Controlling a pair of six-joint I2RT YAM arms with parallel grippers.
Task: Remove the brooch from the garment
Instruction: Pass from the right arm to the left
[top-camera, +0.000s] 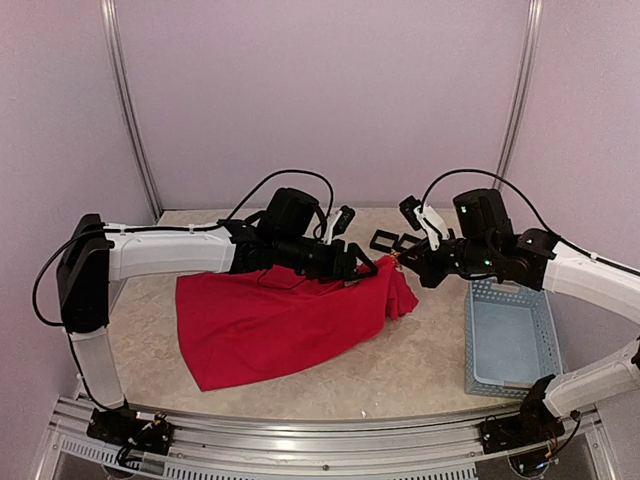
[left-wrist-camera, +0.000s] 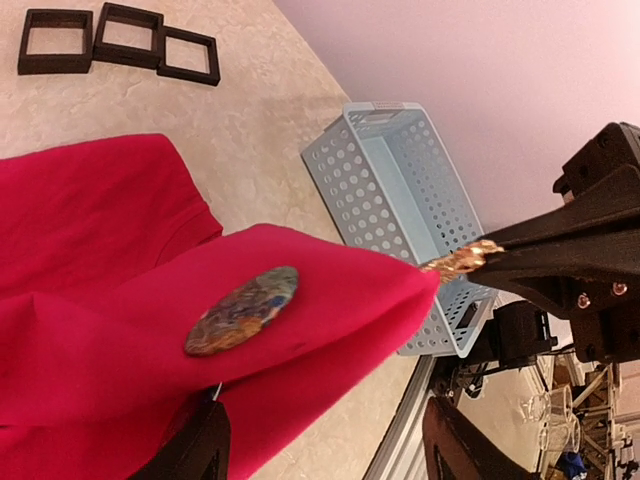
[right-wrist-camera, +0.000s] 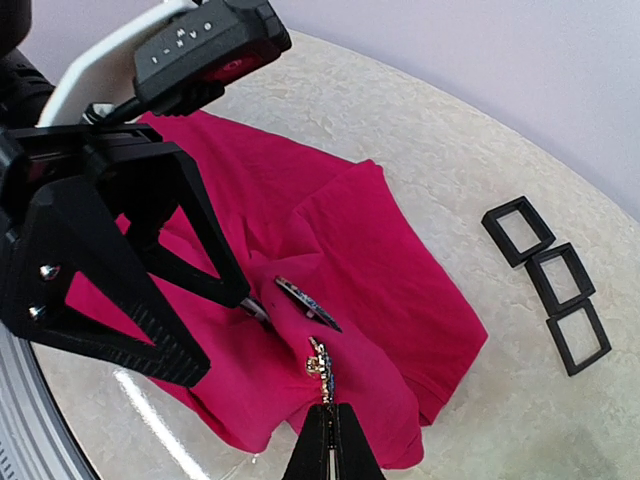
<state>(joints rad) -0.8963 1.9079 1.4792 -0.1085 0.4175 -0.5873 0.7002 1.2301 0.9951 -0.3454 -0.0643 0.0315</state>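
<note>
The red garment (top-camera: 270, 320) lies crumpled on the table, and one corner is lifted off it between the two arms. A gold glittery brooch (right-wrist-camera: 320, 368) sits at the tip of that raised fold (left-wrist-camera: 330, 300). My right gripper (right-wrist-camera: 335, 412) is shut on it, its black fingers (left-wrist-camera: 545, 250) pinching the gold piece (left-wrist-camera: 462, 260). An oval brooch, mottled brown and blue (left-wrist-camera: 242, 310), is pinned on the same fold a little further in. My left gripper (left-wrist-camera: 322, 410) stands open beside the fold. One finger (left-wrist-camera: 195, 445) touches the cloth; the other (left-wrist-camera: 465, 450) is clear of it.
A pale blue perforated basket (top-camera: 510, 335) stands at the right, below my right arm. Three small black square frames (right-wrist-camera: 555, 280) lie in a row on the table behind the garment. The metal rail (top-camera: 320, 440) runs along the near edge.
</note>
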